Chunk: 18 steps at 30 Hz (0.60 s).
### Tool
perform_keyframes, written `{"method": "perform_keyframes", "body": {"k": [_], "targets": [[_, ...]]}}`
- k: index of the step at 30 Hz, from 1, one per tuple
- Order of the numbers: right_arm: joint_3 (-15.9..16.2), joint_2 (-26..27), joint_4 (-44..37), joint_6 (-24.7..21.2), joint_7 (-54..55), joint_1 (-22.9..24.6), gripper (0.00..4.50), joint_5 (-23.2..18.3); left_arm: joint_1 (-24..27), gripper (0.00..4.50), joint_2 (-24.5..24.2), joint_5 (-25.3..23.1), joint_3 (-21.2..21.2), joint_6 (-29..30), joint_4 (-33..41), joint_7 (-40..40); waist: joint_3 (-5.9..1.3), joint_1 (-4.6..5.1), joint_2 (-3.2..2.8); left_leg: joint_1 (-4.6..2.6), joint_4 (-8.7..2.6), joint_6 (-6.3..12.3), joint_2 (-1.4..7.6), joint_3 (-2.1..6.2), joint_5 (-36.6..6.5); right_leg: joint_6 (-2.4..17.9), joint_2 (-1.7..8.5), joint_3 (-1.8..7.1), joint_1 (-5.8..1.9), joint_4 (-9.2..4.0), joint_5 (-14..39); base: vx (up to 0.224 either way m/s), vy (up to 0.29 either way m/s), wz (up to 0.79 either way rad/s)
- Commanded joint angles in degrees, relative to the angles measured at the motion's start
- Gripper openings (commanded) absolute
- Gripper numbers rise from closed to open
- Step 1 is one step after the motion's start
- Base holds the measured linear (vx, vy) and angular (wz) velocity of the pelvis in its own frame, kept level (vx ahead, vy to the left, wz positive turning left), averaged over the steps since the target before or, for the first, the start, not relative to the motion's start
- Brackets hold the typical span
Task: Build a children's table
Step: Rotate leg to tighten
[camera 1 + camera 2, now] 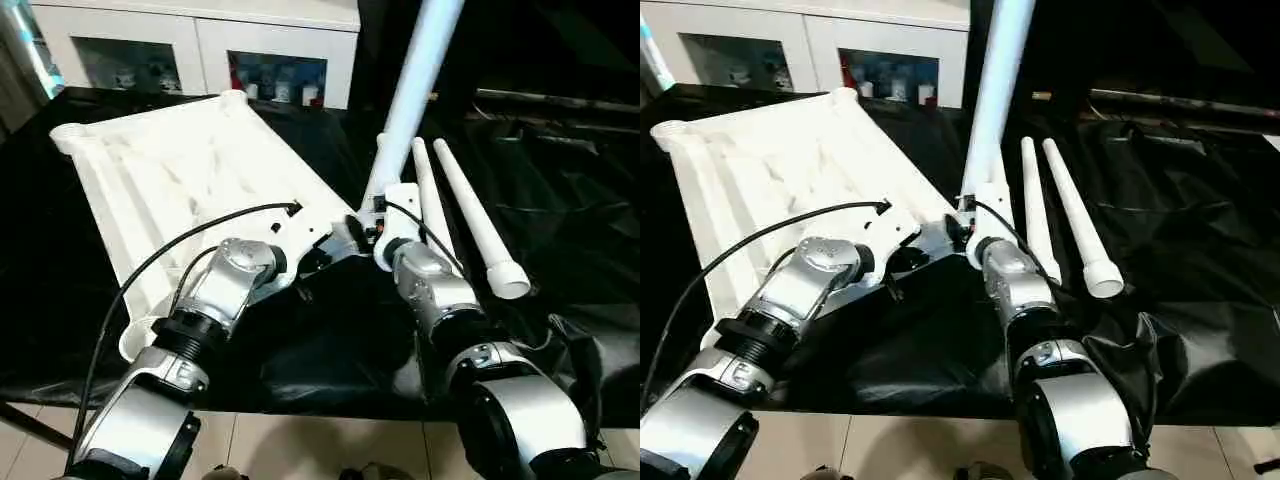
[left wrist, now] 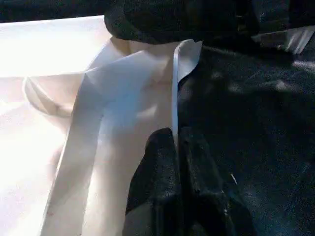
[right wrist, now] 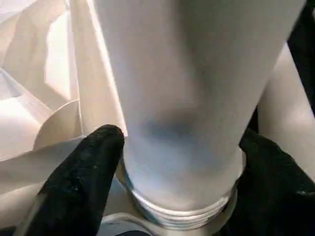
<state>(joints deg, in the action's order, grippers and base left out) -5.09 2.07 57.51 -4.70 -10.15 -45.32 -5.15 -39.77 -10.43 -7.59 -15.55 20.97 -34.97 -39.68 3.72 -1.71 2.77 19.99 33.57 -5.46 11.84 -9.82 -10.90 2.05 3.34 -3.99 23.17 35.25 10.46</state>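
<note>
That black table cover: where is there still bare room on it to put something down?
The black cover is bare right of the three loose legs, and in front of the tabletop near the front edge. It is crowded at the tabletop's near corner, where both arms meet around the standing leg.

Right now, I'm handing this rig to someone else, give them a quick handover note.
Left gripper: shut on the rim of the table top, which lies underside up on the black cloth.
Right gripper: fingers astride the upright leg at its threaded base, in the near right corner socket; firm grip unclear.
Done: one leg standing in its socket.
Left: confirm it is seated, then fit the spare legs lying to the right.
</note>
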Motion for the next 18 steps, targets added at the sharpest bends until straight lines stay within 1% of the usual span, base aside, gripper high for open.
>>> {"method": "perform_keyframes", "body": {"k": [1,2,3,4,5,6,7,8,9,10,11,12,13,14,15,16,17,18], "targets": [[3.8,2.6,1.5,-0.2,-6.2,0.3,3.81,0.4,-0.6,0.0,0.6,0.2,0.3,-2.0,0.2,1.0,-3.15,-0.25,-1.09,0.09,-4.31,0.46,1.18,0.61,-15.5,7.5,4.49,2.81,-2.32,-5.64,21.6,0.0,0.0,0.0],[4.2,2.3,0.9,0.2,-7.1,0.4,3.81,0.6,-0.4,0.0,0.5,0.6,0.5,-2.2,0.3,0.6,-3.3,-0.25,-0.95,0.27,-4.3,0.68,1.21,0.63,-14.8,8.0,4.51,2.78,-2.53,-5.44,20.3,0.0,0.0,0.0],[5.0,1.7,-0.2,0.9,-8.8,0.8,3.81,0.9,0.0,0.0,0.1,1.1,0.7,-3.0,0.7,-0.4,-3.35,-0.3,-0.89,0.36,-4.27,0.96,1.24,0.54,-13.8,8.6,4.57,2.84,-2.61,-5.33,18.6,0.0,0.0,0.0],[5.7,0.7,-2.4,1.1,-10.7,1.6,3.81,1.0,0.6,0.0,-0.6,1.6,0.9,-3.1,1.5,-1.6,-3.44,-0.28,-0.7,0.37,-4.21,1.14,1.25,0.48,-13.3,8.9,4.54,2.86,-2.66,-5.19,17.7,0.0,0.0,0.0],[5.9,0.4,-3.0,1.1,-11.2,1.9,3.81,1.0,0.8,0.0,-0.8,1.7,0.9,-3.2,1.7,-1.9,-3.56,-0.4,-0.86,0.56,-4.16,1.49,1.3,0.48,-11.5,9.7,4.66,2.95,-2.98,-4.81,14.9,0.0,0.0,0.0],[6.5,-0.8,-5.5,1.1,-12.9,2.9,3.81,1.1,1.6,0.0,-1.8,1.9,0.7,-3.9,2.6,-3.2,-3.57,-0.55,-0.72,0.43,-4.14,2.01,1.37,0.38,-10.2,10.2,4.53,2.94,-2.99,-4.67,12.6,0.0,0.0,0.0],[7.0,-1.8,-7.7,0.9,-14.2,3.8,3.81,1.1,2.1,0.0,-2.5,2.1,0.5,-4.6,3.3,-4.5,-3.65,-0.49,-0.58,0.39,-4.02,2.4,1.36,0.22,-9.7,10.6,4.56,3.01,-2.97,-4.59,11.6,0.0,0.0,0.0],[8.1,-3.4,-11.0,0.3,-16.8,5.3,3.81,1.3,2.9,0.0,-3.7,2.1,0.1,-5.9,4.3,-5.9,-3.84,-0.57,-0.59,0.52,-3.95,2.96,1.34,0.19,-7.9,11.1,4.56,3.07,-3.27,-4.22,9.0,0.0,0.0,0.0],[9.6,-5.2,-14.2,-0.3,-19.7,6.8,3.81,1.7,3.6,0.0,-4.6,2.5,-0.1,-6.9,5.3,-7.5,-3.93,-0.87,-0.67,0.35,-3.86,3.75,1.35,0.19,-5.9,11.4,4.33,3.02,-3.4,-3.98,5.7,0.0,0.0,0.0],[10.1,-5.8,-15.1,-0.4,-20.7,7.3,3.81,1.9,3.9,0.0,-4.9,2.6,-0.2,-7.2,5.6,-8.0,-3.96,-0.85,-0.66,0.4,-3.8,4.09,1.48,0.12,-5.2,12.0,4.44,3.12,-3.44,-3.69,3.9,0.0,0.0,0.0],[11.5,-7.4,-17.6,-0.7,-23.5,8.5,3.81,2.5,4.5,0.0,-5.8,3.0,-0.5,-8.0,6.5,-9.6,-3.97,-0.85,-0.74,0.61,-3.75,4.57,1.36,0.1,-4.3,12.8,4.46,3.07,-3.59,-3.49,2.1,0.0,0.0,0.0],[13.2,-9.7,-20.5,-1.2,-27.0,10.1,3.81,3.2,5.3,0.0,-7.0,3.8,-0.8,-8.6,7.6,-12.1,-4.1,-0.91,-0.86,0.47,-3.61,4.94,1.32,-0.02,-4.2,13.1,4.38,3.11,-3.58,-3.39,1.1,0.0,0.0,0.0],[13.5,-10.4,-21.3,-1.3,-28.0,10.5,3.81,3.2,5.6,0.0,-7.4,4.0,-0.9,-8.7,8.0,-12.9,-4.05,-1.07,-0.83,0.33,-3.63,4.88,1.41,0.03,-4.1,13.2,4.42,3.1,-3.58,-3.39,0.8,0.0,0.0,0.0],[14.1,-11.6,-22.7,-1.6,-29.8,11.2,3.81,3.2,6.0,0.0,-8.1,4.4,-1.0,-8.9,8.6,-14.4,-4.05,-1.06,-0.81,0.4,-3.66,5.1,1.39,0.02,-3.9,13.6,4.34,3.14,-3.72,-3.25,-0.3,0.0,0.0,0.0],[14.6,-12.8,-24.2,-1.8,-31.6,11.8,3.81,3.2,6.5,0.0,-8.9,4.9,-1.3,-10.0,9.3,-16.4,-4.01,-1.14,-0.9,0.33,-3.64,5.27,1.43,-0.06,-4.5,13.8,4.41,3.16,-3.62,-3.32,0.1,0.0,0.0,0.0],[14.9,-13.8,-25.2,-1.9,-32.9,12.3,3.81,3.1,7.0,0.0,-9.6,5.4,-1.6,-10.9,9.9,-18.2,-4.12,-1.15,-1.2,0.19,-3.63,5.1,1.46,0.0,-4.8,13.9,4.42,3.16,-3.64,-3.29,0.4,0.0,0.0,0.0],[15.4,-15.7,-27.4,-2.5,-35.6,13.2,3.81,2.7,7.8,0.0,-11.1,6.2,-1.9,-12.0,11.2,-21.6,-3.93,-1.21,-0.95,0.14,-3.73,4.74,1.46,-0.01,-5.8,13.7,4.36,3.14,-3.69,-3.57,1.7,0.0,0.0,0.0],[15.4,-15.7,-27.4,-2.5,-35.6,13.2,3.81,2.7,7.8,0.0,-11.1,6.2,-1.9,-12.0,11.2,-21.6,-3.87,-1.26,-1.04,0.13,-3.76,4.38,1.49,-0.09,-6.8,13.6,4.46,3.25,-3.53,-3.63,3.2,0.0,0.0,0.0]]}}
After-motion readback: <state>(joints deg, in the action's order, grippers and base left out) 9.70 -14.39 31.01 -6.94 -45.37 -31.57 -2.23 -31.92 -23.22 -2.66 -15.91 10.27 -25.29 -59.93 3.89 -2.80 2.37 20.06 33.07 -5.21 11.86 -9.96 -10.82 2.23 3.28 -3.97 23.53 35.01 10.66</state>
